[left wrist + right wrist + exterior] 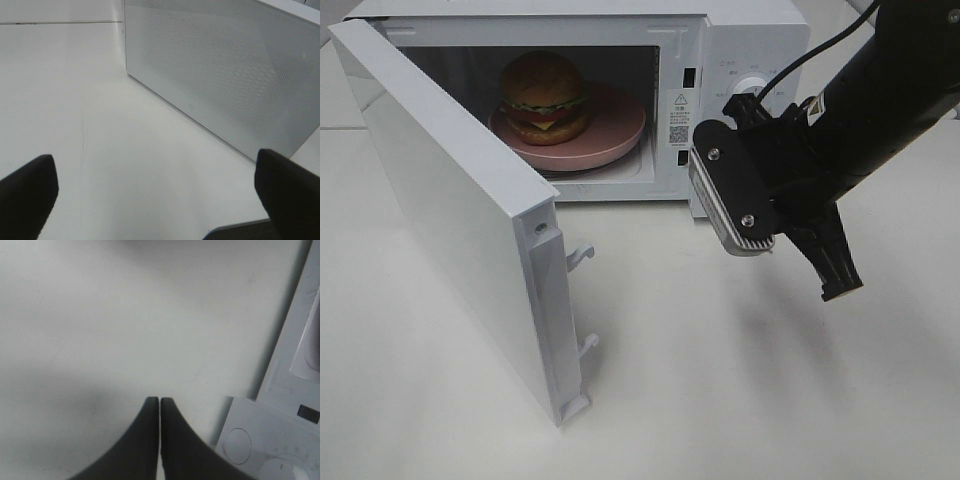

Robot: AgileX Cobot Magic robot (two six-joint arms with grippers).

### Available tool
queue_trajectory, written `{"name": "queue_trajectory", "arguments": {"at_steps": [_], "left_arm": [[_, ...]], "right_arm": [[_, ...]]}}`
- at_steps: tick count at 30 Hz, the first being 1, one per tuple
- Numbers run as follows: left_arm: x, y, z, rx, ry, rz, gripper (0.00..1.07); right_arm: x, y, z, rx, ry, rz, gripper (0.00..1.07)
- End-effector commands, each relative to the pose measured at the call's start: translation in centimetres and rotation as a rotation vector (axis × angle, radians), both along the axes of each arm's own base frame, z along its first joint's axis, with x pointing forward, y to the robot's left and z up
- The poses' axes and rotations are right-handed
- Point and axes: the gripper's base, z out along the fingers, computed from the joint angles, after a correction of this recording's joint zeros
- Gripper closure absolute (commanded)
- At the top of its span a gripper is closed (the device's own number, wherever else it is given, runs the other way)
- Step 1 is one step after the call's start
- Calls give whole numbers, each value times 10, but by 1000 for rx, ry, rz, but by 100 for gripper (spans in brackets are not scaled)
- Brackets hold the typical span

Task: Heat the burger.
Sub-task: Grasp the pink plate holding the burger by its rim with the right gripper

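Two tools I see: right tool (840,290) pinched shut, empty, above the table (720,390); left tool (155,167) spread wide, empty. The burger (545,97) sits on the pink plate (618,132) inside the open microwave (750,40).

Bright, even light from above; soft shadows on the white table (720,400) under the arm (880,100). Wrist views soft, near fingers (145,445) blurred; microwave (740,60) slightly overexposed.
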Motion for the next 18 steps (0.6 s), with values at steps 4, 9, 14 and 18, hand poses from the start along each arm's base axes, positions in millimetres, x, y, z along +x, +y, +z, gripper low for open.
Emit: {"name": "queue_trajectory", "arguments": {"at_steps": [4,9,14,18], "left_arm": [[-2,0,0,-9,-24,2,6],[-2,0,0,-9,-24,2,6],[-2,0,0,-9,-24,2,6],[-2,0,0,-9,-24,2,6]], "right_arm": [[3,-4,5,-71,-62,85,102],[7,-6,6,-101,-121,111,99],[11,-2,8,-69,-173,106,72],[13,-1,8,-55,-189,93,53]]}}
